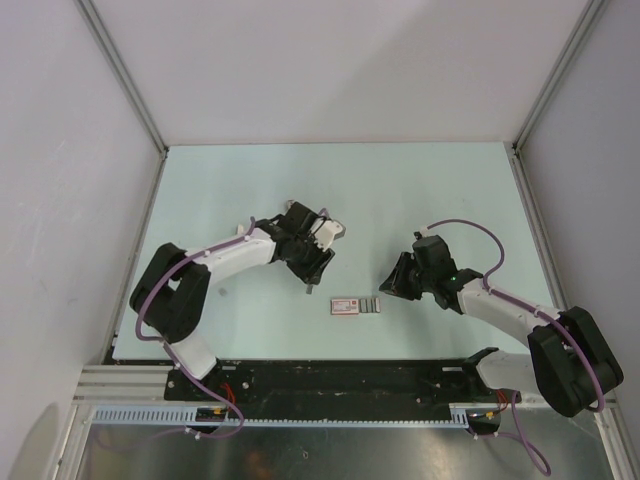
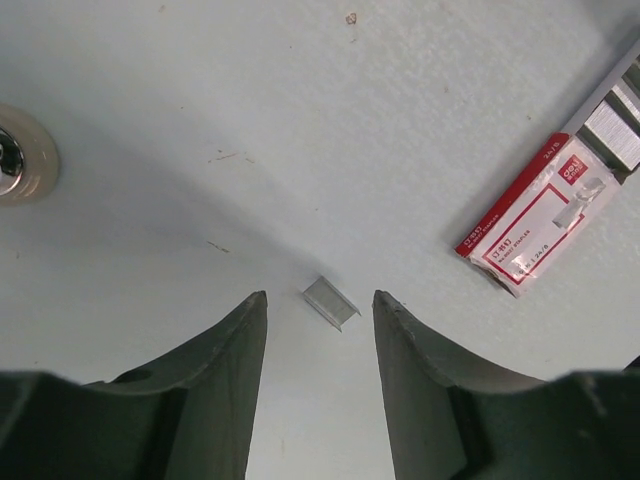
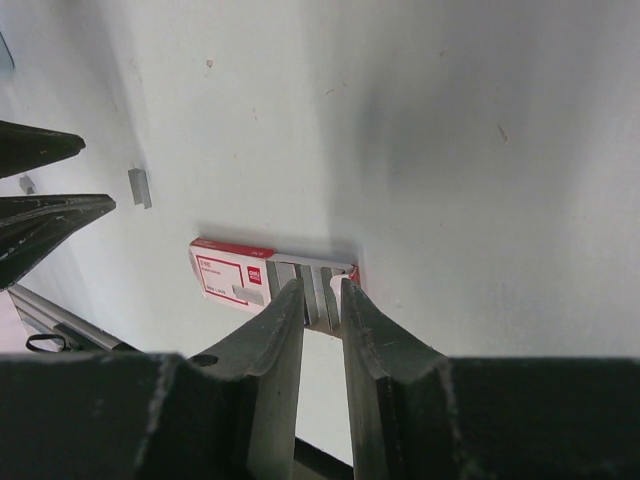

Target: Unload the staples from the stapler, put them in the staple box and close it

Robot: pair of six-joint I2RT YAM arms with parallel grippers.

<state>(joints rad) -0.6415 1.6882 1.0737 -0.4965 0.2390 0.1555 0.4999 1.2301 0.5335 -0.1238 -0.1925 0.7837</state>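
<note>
Left claw (image 2: 320, 297): part open and low over the table (image 1: 400, 190), so it looks ready to pinch.
Staple strip (image 2: 331, 301): lies flat between the left claw's fingers, not touched.
Right claw (image 3: 320, 284): narrow gap, holds nothing, points at more staples (image 1: 370, 305).
Box (image 1: 345, 305): just left of those staples.
Stapler: cannot tell where.

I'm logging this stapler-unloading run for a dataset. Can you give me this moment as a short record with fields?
left tool: open, a loose staple strip on the table seen between its tips
right tool: narrowly open, empty, aimed at the grey strips
red-and-white box: flat on the table, grey strips beside one end
stapler: cannot pick it out for sure
</note>
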